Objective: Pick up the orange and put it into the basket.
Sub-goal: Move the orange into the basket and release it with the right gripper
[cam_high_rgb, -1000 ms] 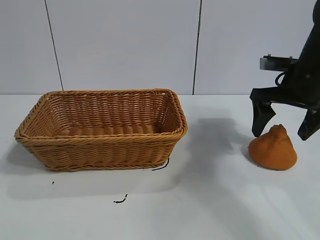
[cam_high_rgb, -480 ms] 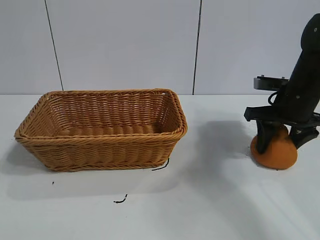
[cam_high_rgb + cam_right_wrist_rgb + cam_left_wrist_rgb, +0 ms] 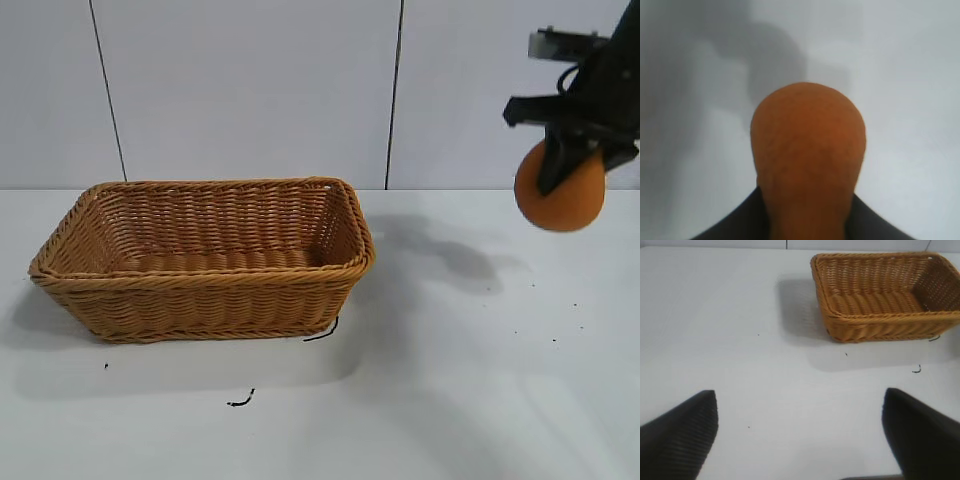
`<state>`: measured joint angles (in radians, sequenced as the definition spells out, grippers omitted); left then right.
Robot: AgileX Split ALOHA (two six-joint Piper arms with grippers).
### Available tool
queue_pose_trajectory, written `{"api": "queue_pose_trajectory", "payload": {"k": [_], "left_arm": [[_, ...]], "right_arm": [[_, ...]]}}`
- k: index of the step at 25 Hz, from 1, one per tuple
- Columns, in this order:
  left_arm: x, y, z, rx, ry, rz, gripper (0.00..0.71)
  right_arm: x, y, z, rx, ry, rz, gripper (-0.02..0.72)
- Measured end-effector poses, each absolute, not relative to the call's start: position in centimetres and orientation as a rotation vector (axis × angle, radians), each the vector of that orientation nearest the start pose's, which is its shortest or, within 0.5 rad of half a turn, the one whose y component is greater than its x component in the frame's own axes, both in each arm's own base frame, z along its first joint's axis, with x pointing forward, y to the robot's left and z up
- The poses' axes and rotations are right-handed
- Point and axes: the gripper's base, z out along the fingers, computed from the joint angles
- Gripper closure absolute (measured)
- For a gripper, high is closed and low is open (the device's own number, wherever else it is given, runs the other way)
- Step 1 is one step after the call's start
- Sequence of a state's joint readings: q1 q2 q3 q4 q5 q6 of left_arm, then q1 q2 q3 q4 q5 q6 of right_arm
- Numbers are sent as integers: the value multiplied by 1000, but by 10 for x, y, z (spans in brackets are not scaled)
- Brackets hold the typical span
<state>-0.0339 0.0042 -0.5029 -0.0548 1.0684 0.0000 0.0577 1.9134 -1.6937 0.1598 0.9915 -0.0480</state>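
My right gripper [image 3: 573, 160] is shut on the orange [image 3: 562, 200], a dull-orange fruit held by its neck high above the table at the far right. In the right wrist view the orange [image 3: 807, 150] hangs between my two dark fingers [image 3: 740, 220] over the white table. The tan wicker basket [image 3: 60, 262] stands on the table at the left, well apart from the orange, and nothing lies in it. It also shows in the left wrist view [image 3: 840, 325]. My left gripper [image 3: 800, 432] is open and empty above bare table, out of the exterior view.
The white table [image 3: 450, 400] carries small black marks [image 3: 240, 401] in front of the basket and a dark thread [image 3: 322, 332] at its front right corner. A panelled wall [image 3: 250, 90] stands behind.
My right gripper came down over the orange, shut on its neck, then rose with it off the table. The basket has not moved.
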Motion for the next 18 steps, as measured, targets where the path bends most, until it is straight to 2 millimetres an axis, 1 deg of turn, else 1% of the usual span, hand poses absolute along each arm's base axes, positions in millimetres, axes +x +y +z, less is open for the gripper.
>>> {"api": "queue_pose_trajectory", "payload": {"k": [2, 4, 8, 11, 16, 17, 18], "left_arm": [[-5, -4, 278, 38, 2053, -87, 71], [-5, -4, 278, 38, 2053, -87, 71], [-5, -4, 278, 38, 2053, -87, 71], [-5, -4, 278, 38, 2053, -87, 71], [-5, -4, 278, 38, 2053, -87, 71], [-5, -4, 278, 38, 2053, -87, 71], [-5, -4, 278, 38, 2053, -87, 71]], "right_arm": [[422, 51, 294, -105, 2654, 223, 546], [422, 67, 299, -146, 2631, 237, 546], [418, 107, 302, -259, 2600, 268, 546], [413, 143, 292, -359, 2600, 297, 546], [406, 209, 266, -521, 2584, 348, 546], [406, 209, 266, -521, 2584, 348, 546], [404, 233, 256, -570, 2570, 368, 546]]}}
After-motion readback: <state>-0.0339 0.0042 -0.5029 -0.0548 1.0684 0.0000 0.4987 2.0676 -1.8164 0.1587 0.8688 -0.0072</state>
